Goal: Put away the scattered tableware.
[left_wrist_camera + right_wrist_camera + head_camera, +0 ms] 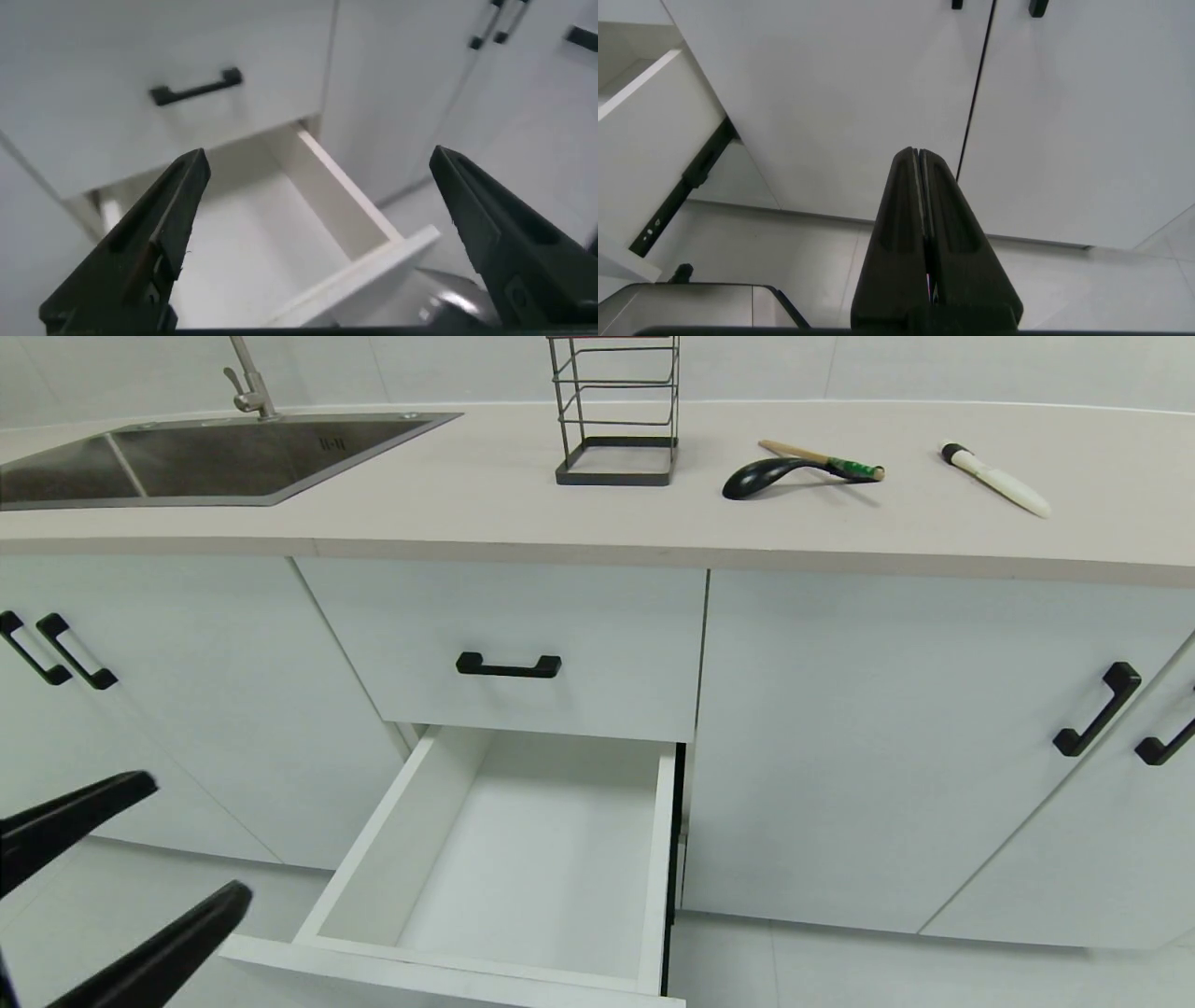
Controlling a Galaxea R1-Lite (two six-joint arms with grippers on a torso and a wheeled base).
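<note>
On the counter lie a black spoon [767, 477], a wooden-handled utensil with a green band [822, 458] resting across it, and a white knife with a black end [997, 480] further right. Below the counter a white drawer [373, 854] stands pulled out with nothing inside; the same drawer [350, 201] appears in the left wrist view. My left gripper [126, 859] hangs low at the left, beside the drawer's front corner, open and holding nothing; its fingers [154, 247] stand wide apart. My right gripper [920, 177] is shut with nothing in it, facing the cabinet doors [878, 93].
A black wire rack [616, 415] stands on the counter's middle. A steel sink [215, 453] with a tap [247, 378] is at the back left. A shut drawer with a black handle [509, 665] sits above the pulled-out one. Cabinet doors with black handles [1097, 709] flank it.
</note>
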